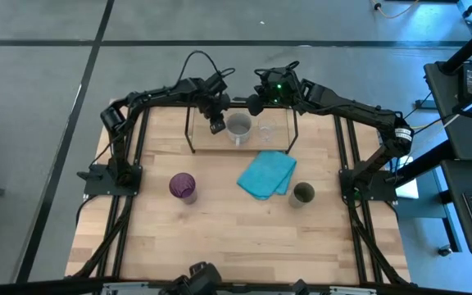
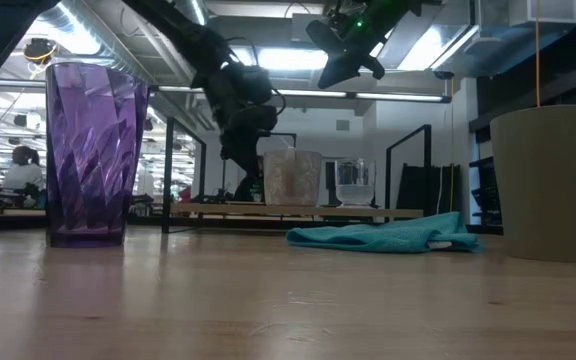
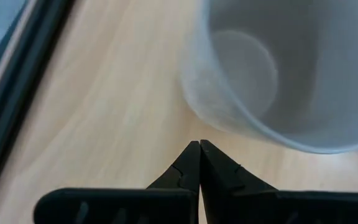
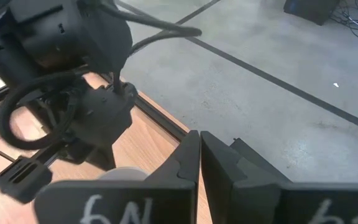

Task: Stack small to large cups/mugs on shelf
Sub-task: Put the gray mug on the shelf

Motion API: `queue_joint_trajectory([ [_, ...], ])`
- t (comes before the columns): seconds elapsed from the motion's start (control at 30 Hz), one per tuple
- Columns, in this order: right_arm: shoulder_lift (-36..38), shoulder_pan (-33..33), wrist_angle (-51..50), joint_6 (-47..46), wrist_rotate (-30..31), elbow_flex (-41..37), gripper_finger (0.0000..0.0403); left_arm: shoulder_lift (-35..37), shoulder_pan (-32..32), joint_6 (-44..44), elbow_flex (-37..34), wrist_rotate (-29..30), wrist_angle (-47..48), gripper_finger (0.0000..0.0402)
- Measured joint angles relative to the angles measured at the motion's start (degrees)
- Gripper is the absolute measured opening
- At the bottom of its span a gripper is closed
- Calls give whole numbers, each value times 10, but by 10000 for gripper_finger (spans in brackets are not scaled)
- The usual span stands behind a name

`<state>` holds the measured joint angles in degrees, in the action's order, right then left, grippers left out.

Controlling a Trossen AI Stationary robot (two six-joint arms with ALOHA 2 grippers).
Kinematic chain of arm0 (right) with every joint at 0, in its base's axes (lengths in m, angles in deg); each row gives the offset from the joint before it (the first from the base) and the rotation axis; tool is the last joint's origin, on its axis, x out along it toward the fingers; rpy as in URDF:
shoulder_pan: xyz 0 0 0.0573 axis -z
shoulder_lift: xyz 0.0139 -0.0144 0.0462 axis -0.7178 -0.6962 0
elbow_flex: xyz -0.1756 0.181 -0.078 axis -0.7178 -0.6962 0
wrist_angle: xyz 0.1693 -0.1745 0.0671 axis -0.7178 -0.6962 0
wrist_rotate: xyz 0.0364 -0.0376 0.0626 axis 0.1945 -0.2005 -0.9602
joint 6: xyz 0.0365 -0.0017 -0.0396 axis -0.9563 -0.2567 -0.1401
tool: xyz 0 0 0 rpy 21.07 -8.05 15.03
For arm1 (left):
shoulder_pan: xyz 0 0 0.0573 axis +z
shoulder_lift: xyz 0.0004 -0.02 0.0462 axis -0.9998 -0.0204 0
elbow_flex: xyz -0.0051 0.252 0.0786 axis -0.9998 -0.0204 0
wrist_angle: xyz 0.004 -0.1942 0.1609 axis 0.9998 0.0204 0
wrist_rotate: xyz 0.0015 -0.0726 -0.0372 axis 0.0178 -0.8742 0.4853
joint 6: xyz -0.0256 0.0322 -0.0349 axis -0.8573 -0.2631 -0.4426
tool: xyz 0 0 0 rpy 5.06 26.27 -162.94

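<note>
Grey mug (image 1: 238,127) and clear glass (image 1: 266,129) upright on shelf (image 1: 193,143); purple tumbler (image 1: 183,187), olive cup (image 1: 302,193) upright on table, well apart.

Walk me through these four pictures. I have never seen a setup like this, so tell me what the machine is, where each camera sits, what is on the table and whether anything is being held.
This is a robot with two dark arms at a wooden table. One picture looks straight down, one looks level across the tabletop, and two come from cameras on the wrists.

On the low black wire shelf stand a grey mug and a small clear glass. On the table are a purple tumbler, a folded turquoise cloth and an olive-green cup.

The left gripper, shut, is beside the mug; its wrist camera looks into that mug. The right gripper, also shut, hovers above the back of the shelf. Neither holds anything.
</note>
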<state>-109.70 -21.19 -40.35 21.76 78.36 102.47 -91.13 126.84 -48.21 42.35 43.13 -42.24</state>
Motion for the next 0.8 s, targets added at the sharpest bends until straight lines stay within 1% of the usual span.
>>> queue_joint_trajectory([
  [0.13,0,0,0,0,0,0,17,0,-12,1,0,-12,-3,0],
  [0.4,0,0,0,3,0,0,17,0,-33,1,0,-12,-14,0],
  [0.8,0,0,-1,1,0,0,17,0,-36,-1,0,-12,-39,0],
])
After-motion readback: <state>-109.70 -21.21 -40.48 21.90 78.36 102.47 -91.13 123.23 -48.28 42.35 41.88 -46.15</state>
